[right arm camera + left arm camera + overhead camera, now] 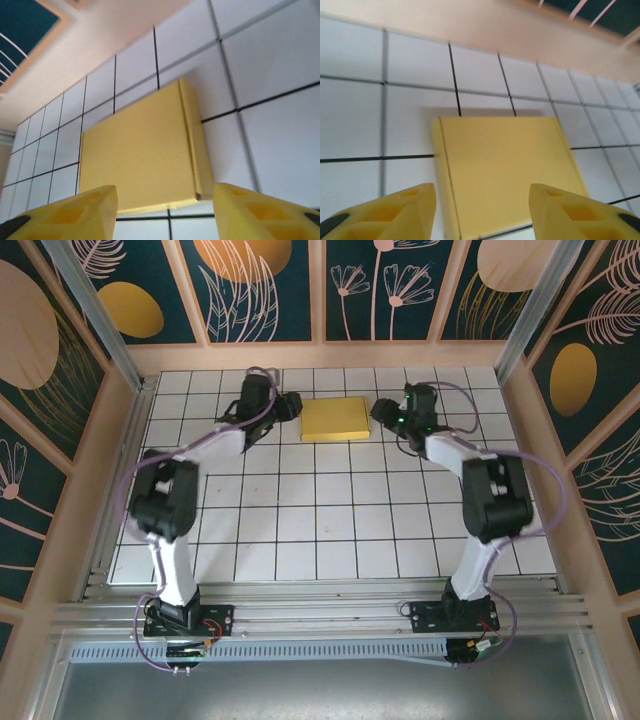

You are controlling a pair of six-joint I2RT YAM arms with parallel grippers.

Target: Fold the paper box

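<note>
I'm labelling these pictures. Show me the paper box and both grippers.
paper box [335, 419], top view, middle of its yellow face.
left gripper [481, 200], left wrist view, midway between its fingertips.
right gripper [165, 196], right wrist view, midway between its fingertips.

One paper box [335, 419], flat and yellow, far middle of one tiled table [330, 530]. Two arms: left arm [170, 500], right arm [490, 495], one base apiece at the near edge. Two grippers: left gripper [290, 405] just left of the box, right gripper [383, 412] just right of it. Two yellow fingers [395, 212] on the left, two yellow fingers [260, 210] on the right, four in all, each pair parted.
</note>
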